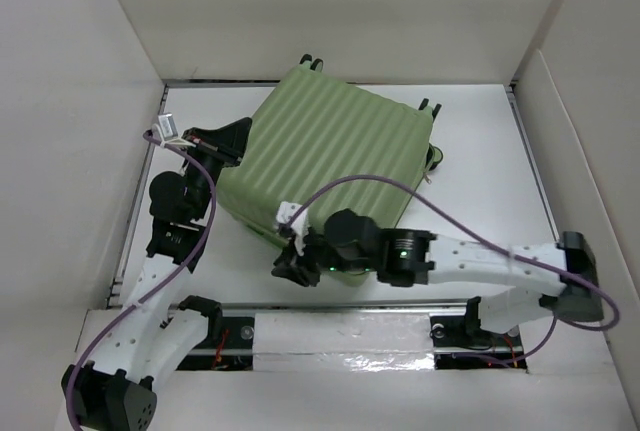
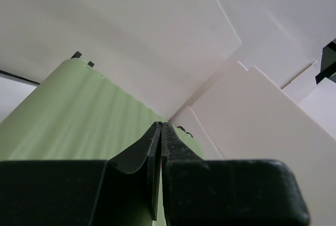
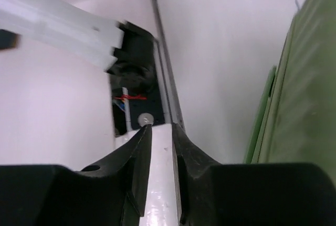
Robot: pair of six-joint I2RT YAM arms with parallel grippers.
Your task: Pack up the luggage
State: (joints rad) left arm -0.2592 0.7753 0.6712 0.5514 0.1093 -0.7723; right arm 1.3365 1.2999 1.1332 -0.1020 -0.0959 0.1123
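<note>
The luggage [image 1: 335, 156] is a light-green ribbed suitcase lying closed and skewed in the middle of the table, with black wheels [image 1: 431, 106] at its far side. My left gripper [image 1: 228, 141] is shut and empty, against the suitcase's left edge. In the left wrist view the green shell [image 2: 73, 121] fills the lower left behind the closed gripper [image 2: 160, 125]. My right gripper [image 1: 288, 265] is at the middle of the suitcase's near side, jaws a narrow gap apart and empty. In the right wrist view the gripper [image 3: 160, 127] points along the near edge, and the suitcase side [image 3: 307, 110] runs down the right.
White enclosure walls [image 1: 80, 151] stand on the left, back and right. A metal rail with black mounts [image 1: 350, 331] runs along the near edge. Purple cables [image 1: 420, 196] loop over both arms. Bare white tabletop [image 1: 490, 171] lies right of the suitcase.
</note>
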